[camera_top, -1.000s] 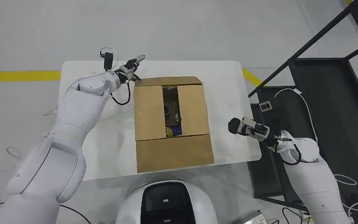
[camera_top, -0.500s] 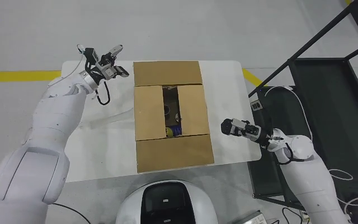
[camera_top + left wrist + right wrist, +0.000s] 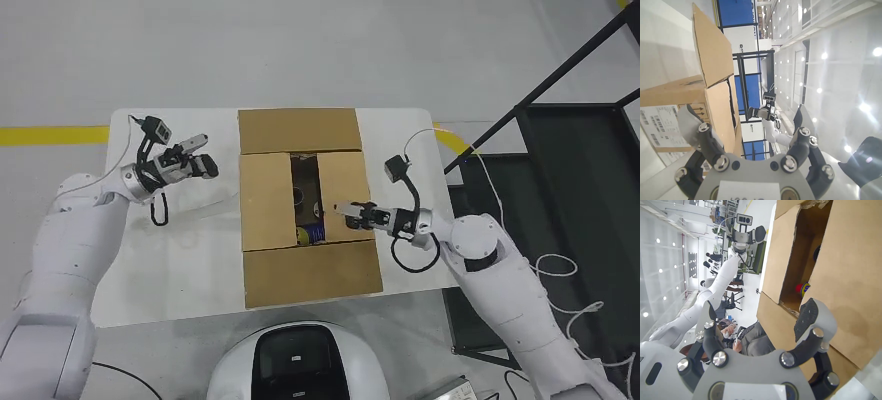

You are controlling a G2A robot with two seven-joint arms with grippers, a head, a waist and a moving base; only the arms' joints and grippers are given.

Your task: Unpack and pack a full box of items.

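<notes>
**Cardboard box** [image 3: 265, 200]: mid-bench, end flaps folded out, both side flaps half-shut over the opening, with packed items [image 3: 308, 234] showing in the slot between them.

**Right side flap** [image 3: 345, 185]: likely next to open. Catch its inner edge from below and swing it outward on the hinge.

**Right gripper** [image 3: 345, 210]: over that edge, arm reaching in from the right, jaws spread, empty.

**Left gripper** [image 3: 205, 165]: above the bench [image 3: 180, 270], near the box's left, jaws spread, empty.

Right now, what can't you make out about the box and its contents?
Most contents: in the top view the box flaps leave only a narrow gap, showing a yellow-green ball.
Right wrist view: a flap hides all but a red item, a yellow-and-blue one and part of a dark round one.
Whether the right gripper touches that flap: too small in the top view.
</notes>
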